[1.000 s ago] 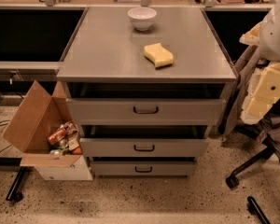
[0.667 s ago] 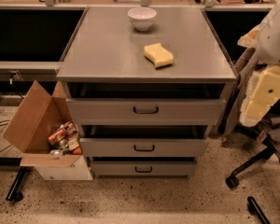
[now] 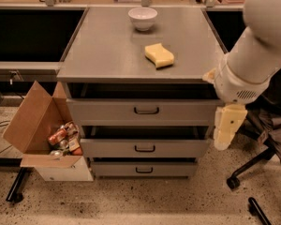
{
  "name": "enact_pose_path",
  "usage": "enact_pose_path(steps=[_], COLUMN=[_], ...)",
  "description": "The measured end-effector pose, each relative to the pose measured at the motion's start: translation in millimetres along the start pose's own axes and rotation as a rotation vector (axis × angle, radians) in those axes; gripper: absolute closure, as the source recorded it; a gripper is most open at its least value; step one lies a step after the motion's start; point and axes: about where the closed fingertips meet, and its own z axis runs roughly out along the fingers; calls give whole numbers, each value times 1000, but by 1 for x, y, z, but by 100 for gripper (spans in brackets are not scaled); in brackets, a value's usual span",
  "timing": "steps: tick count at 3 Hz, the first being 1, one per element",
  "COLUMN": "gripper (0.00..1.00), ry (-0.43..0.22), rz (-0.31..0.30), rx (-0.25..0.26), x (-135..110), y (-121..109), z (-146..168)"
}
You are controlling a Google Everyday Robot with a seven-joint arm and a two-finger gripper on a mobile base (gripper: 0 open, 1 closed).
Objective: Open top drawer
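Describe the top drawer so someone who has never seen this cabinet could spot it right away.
Find the grey cabinet whose top carries a white bowl and a yellow sponge. The top drawer sits directly under that top, level with the gripper hanging beside its right end. It is the widest and tallest of three grey fronts with black loop handles.

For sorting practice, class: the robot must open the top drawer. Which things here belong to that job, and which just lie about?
Job: top drawer, its black handle; pincer, hanging beside the drawer's right end.
Lying about: white bowl, yellow sponge, cardboard box, middle drawer, bottom drawer.
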Motion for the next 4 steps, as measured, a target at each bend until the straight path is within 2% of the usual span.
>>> enact_pose_path(steps=[1,2,3,4], gripper=[0,0,0,0], ry=[6,-2,-2,15], rz=[-39,-27,-28,-101], rx=[-90,-133,-133,-98], x=[4,7,7,8], y=[6,6,6,-4], z=[72,110,111,125])
